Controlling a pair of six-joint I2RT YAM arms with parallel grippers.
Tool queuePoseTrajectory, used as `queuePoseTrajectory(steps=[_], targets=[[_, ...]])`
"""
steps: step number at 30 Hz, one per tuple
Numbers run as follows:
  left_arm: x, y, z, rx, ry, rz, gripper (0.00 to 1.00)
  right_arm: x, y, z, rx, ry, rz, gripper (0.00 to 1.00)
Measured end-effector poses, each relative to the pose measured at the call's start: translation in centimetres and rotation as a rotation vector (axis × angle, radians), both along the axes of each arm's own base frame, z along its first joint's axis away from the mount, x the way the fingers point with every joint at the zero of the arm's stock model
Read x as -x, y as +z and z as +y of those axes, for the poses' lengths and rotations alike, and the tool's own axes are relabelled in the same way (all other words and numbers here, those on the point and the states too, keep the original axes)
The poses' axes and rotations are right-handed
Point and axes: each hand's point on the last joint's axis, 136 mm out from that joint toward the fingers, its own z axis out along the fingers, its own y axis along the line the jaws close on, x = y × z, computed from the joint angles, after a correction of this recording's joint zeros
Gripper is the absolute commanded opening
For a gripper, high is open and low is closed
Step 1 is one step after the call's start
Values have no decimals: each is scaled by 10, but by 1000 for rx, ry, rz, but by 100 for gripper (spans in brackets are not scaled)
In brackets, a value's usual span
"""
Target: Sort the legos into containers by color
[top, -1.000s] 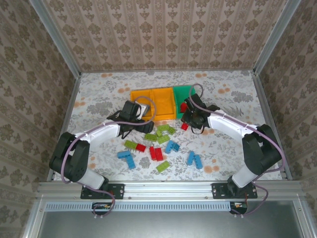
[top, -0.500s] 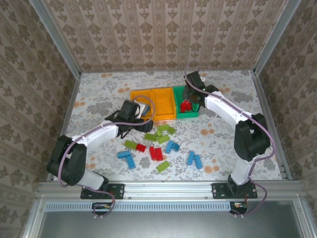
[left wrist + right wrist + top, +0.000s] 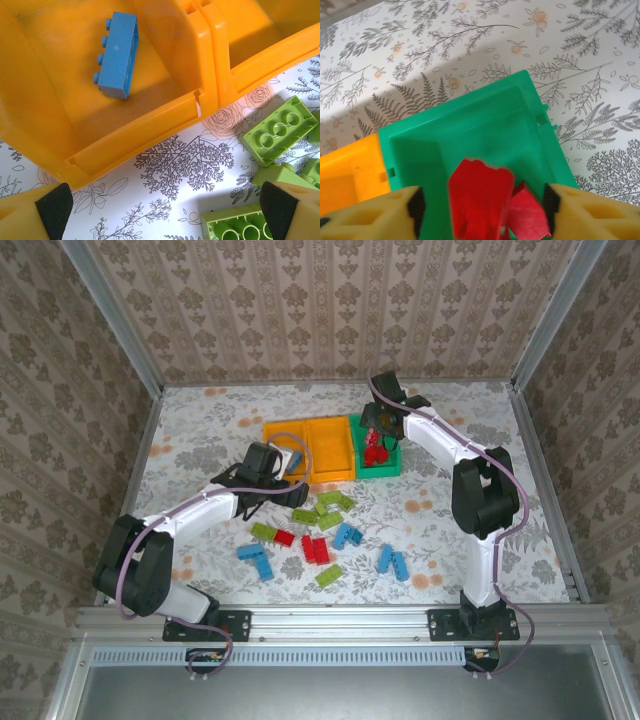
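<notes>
While its jaws gape, the right arm (image 3: 436, 440) stretches over the green bin (image 3: 381, 469).

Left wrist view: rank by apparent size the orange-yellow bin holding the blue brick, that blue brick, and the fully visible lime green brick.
1. orange-yellow bin
2. blue brick and lime green brick: too alike to rank

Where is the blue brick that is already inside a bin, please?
In the left wrist view, the blue brick lies alone on the floor of the leftmost orange-yellow bin, towards the picture's upper left.
</notes>
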Motion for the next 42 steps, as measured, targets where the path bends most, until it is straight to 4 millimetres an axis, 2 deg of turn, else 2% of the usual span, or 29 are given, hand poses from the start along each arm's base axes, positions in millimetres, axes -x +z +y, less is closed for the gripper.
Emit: queuePoseTrajectory(steps=[3, 5, 11, 14, 17, 19, 23, 26, 29, 35, 42], targets=[[0, 0, 0, 0, 0, 0, 100, 2, 2, 3, -7, 21, -2, 78], [0, 0, 0, 0, 1, 0, 100, 10, 2, 2, -8, 32, 4, 81], [0, 0, 0, 3, 4, 2, 100, 54, 18, -4, -17, 68, 15, 82], [0, -1, 0, 7, 8, 3, 100, 84, 22, -7, -23, 84, 32, 81], [0, -1, 0, 9, 10, 3, 100, 116, 6, -4, -54, 96, 92, 78], [0, 0, -1, 11, 11, 1, 100, 137, -14, 4, -67, 117, 149, 77], [0, 0, -1, 12, 10, 2, 100, 166, -41, 42, -59, 244, 222, 77], [0, 0, -1, 12, 10, 2, 100, 175, -53, 73, -35, 362, 240, 77], [0, -1, 0, 10, 12, 2, 100, 176, -63, 90, -2, 441, 254, 76], [0, -3, 4, 4, 30, 10, 100, 169, -76, 98, 52, 524, 267, 72], [0, -4, 19, 16, 83, 17, 100, 170, -88, 100, 123, 622, 279, 64]])
